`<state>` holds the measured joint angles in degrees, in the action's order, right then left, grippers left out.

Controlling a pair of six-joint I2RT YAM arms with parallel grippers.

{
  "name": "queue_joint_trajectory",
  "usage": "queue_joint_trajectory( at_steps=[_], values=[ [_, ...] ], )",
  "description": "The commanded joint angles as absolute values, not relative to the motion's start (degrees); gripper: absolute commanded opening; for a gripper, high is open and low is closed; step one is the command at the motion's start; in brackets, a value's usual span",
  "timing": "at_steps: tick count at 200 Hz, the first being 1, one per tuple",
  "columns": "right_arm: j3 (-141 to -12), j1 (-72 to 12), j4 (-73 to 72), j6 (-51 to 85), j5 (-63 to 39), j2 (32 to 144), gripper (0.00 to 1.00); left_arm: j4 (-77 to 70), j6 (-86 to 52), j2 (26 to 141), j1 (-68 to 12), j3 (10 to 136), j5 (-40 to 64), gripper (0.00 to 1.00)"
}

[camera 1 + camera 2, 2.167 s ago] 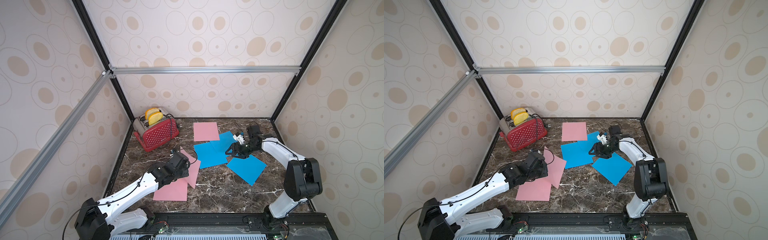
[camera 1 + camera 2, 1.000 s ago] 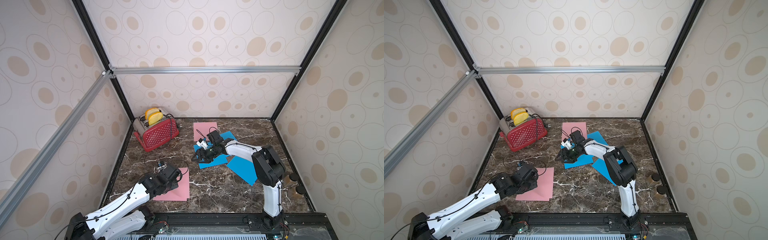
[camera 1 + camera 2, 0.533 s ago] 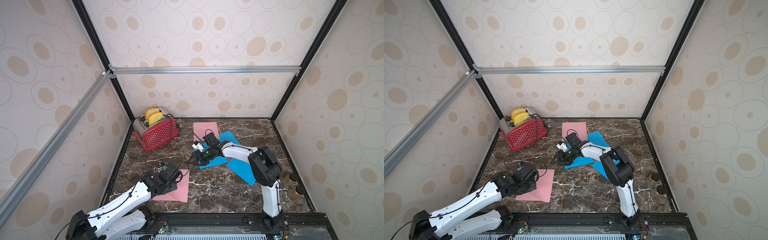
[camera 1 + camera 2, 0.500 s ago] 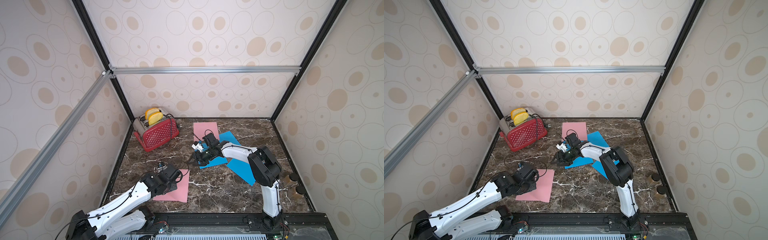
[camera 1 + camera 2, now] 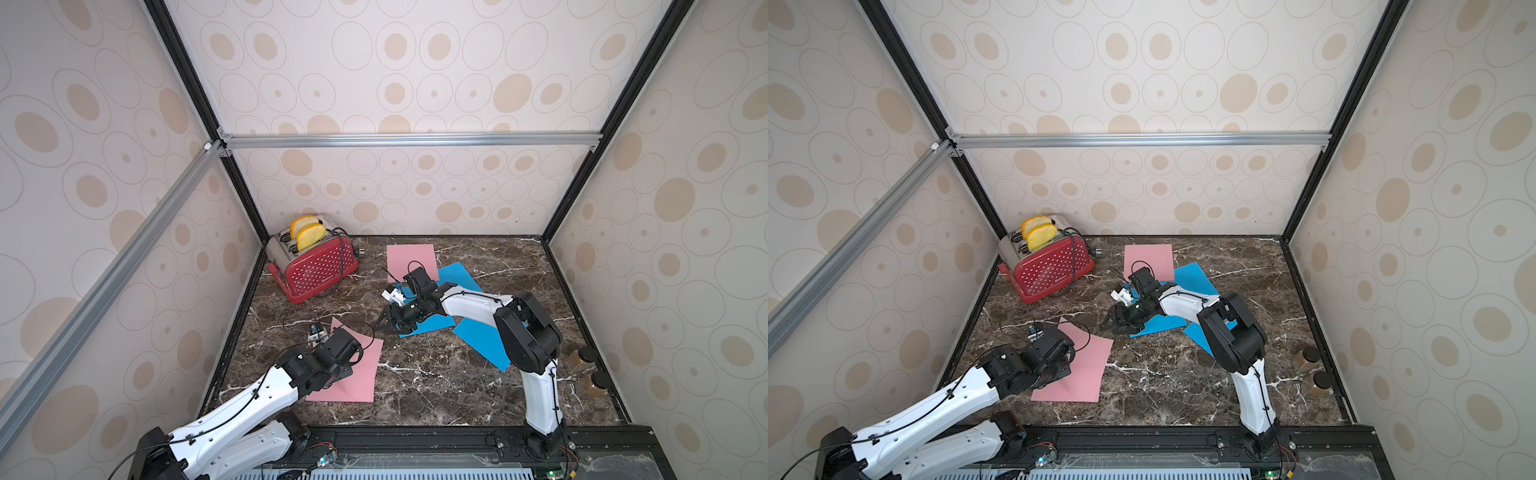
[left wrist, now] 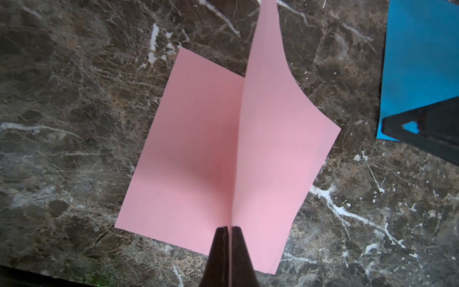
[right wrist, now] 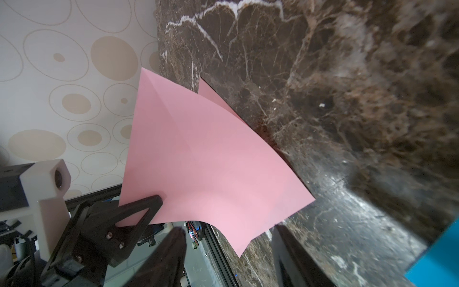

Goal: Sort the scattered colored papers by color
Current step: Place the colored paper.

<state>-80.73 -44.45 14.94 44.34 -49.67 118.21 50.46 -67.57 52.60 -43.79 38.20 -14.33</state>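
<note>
Colored papers lie in two bunches on the dark marble tabletop (image 5: 436,386): three bright sky-blue sheets (image 5: 461,276) overlap around 2 o'clock from the middle, one pale pink sheet (image 5: 410,257) lies flat at 12 right beside them, and another flat pink sheet (image 6: 186,149) sits at 7. Left gripper (image 6: 229,227) has its claw pressed together on the edge of a third pink sheet (image 6: 273,149), holding it curled up just above that 7 o'clock one. Right gripper (image 5: 381,326) hovers with its claw spread and empty at the blue pile's 9 o'clock edge.
</note>
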Motion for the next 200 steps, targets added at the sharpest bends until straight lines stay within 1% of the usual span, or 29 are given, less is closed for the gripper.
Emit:
queue_joint_trajectory(
  at_steps=[1, 98, 200],
  values=[
    [-81.3, -44.8, 16.2, 43.1, -50.6, 118.8, 0.61, 50.7, -70.3, 52.6, -44.0, 38.2, -16.0, 0.00],
    [-81.3, -45.9, 14.4, 44.3, -51.7, 120.1, 0.61, 54.1, -75.6, 53.8, -44.0, 38.4, -16.1, 0.00],
    [-83.7, -47.5, 14.3, 44.6, -52.1, 122.9, 0.61, 54.7, -80.3, 51.3, -44.0, 36.3, -15.6, 0.00]
  ],
)
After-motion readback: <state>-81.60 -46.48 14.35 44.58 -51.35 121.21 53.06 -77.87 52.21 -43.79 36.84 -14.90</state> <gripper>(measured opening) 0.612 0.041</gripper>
